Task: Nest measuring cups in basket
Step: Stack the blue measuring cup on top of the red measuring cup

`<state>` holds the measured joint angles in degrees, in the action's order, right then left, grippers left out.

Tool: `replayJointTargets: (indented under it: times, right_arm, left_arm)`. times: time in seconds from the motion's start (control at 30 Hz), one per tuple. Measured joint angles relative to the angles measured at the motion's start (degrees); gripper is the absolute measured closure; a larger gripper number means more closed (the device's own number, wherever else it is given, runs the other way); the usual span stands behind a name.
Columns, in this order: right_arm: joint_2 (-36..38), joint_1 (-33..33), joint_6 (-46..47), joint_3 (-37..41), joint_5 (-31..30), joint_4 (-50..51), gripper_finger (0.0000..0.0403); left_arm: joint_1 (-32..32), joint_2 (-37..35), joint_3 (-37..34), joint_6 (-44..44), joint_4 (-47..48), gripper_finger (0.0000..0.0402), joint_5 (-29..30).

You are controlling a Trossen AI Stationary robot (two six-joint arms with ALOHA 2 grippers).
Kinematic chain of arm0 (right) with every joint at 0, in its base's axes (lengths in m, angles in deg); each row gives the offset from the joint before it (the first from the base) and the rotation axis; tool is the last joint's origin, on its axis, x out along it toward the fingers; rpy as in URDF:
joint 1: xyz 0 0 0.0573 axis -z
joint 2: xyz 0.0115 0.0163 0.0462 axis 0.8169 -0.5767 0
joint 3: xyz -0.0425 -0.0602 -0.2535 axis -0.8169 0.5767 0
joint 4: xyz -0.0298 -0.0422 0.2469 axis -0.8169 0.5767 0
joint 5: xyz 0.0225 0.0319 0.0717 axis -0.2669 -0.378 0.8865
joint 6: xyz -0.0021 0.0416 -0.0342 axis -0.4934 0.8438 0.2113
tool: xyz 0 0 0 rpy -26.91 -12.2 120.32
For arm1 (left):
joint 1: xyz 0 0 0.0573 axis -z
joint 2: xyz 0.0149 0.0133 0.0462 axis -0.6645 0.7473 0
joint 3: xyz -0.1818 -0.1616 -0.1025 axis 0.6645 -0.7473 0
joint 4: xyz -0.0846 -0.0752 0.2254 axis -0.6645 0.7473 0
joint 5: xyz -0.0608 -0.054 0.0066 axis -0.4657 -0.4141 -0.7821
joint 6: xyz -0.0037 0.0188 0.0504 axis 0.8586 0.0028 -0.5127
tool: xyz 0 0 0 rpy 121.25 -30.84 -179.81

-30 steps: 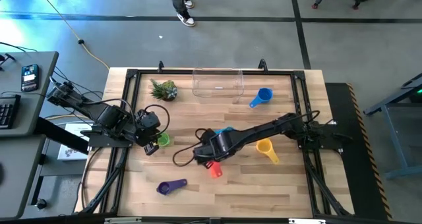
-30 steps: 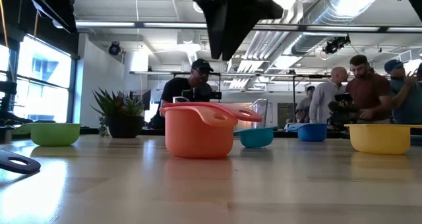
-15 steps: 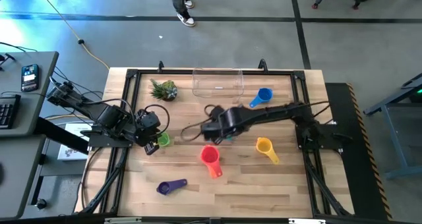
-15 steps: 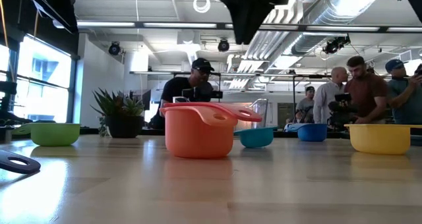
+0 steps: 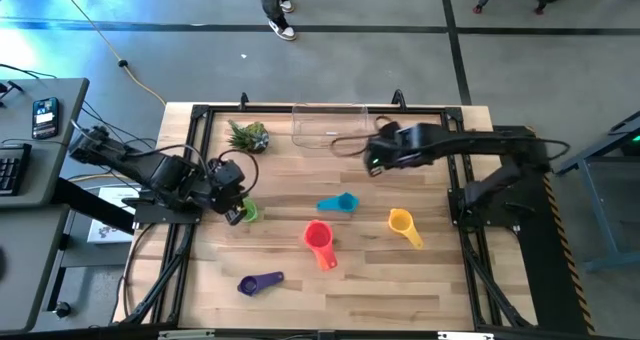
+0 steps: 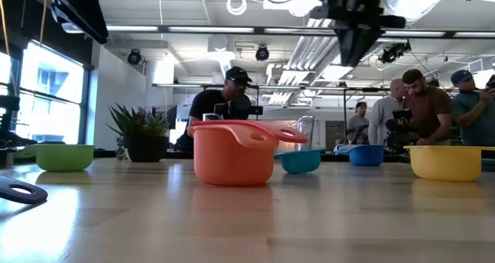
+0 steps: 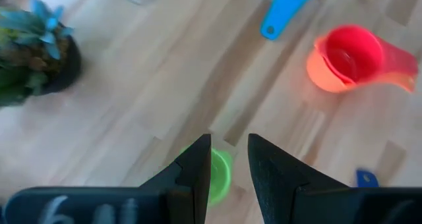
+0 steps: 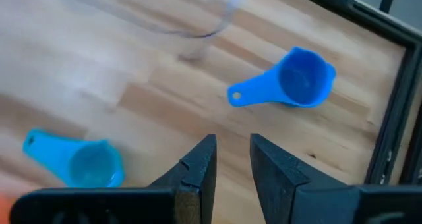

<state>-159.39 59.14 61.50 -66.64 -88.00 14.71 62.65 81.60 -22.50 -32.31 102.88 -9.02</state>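
Overhead: clear rectangular plastic basket (image 5: 330, 126) sits empty at twelve o'clock; right gripper (image 5: 373, 160) hovers at its five o'clock, probably lining up on the blue plastic scoop (image 8: 293, 83). Wrist views: both claws slightly parted, empty; left gripper (image 7: 228, 163) poised above the green plastic cup (image 7: 219, 176).

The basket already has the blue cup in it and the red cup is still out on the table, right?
Not quite. The blue cup is not in the basket; it lies on the table beside it, as the right wrist view shows. The basket holds no cup in the high view. The red cup is still out on the table, as you said.
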Motion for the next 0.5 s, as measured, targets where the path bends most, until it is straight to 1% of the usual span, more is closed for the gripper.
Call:
replayJointTargets:
  times: [0.17, 0.23, 0.37, 0.5]
  right_arm:
    - [8.6, 6.4, 0.5, 9.9, 0.4, -3.5, 0.0318]
    - [11.0, 9.1, -1.1, 13.2, 0.9, -4.8, 0.0317]
    - [13.7, 15.0, -6.7, 18.9, 2.5, -9.4, 0.0303]
    - [14.1, 20.9, -10.9, 23.3, 3.9, -14.8, 0.0273]
  left_arm:
    - [-3.7, 0.0, 0.0, 0.0, -0.3, 0.0312, 4.6]
    - [-5.4, 0.0, 0.0, -0.1, -1.4, 0.0312, 6.6]
    - [-9.3, 0.0, 0.0, -2.0, -4.0, 0.0312, 8.7]
    - [-13.5, 0.0, 0.0, -4.5, -7.5, 0.0312, 8.6]
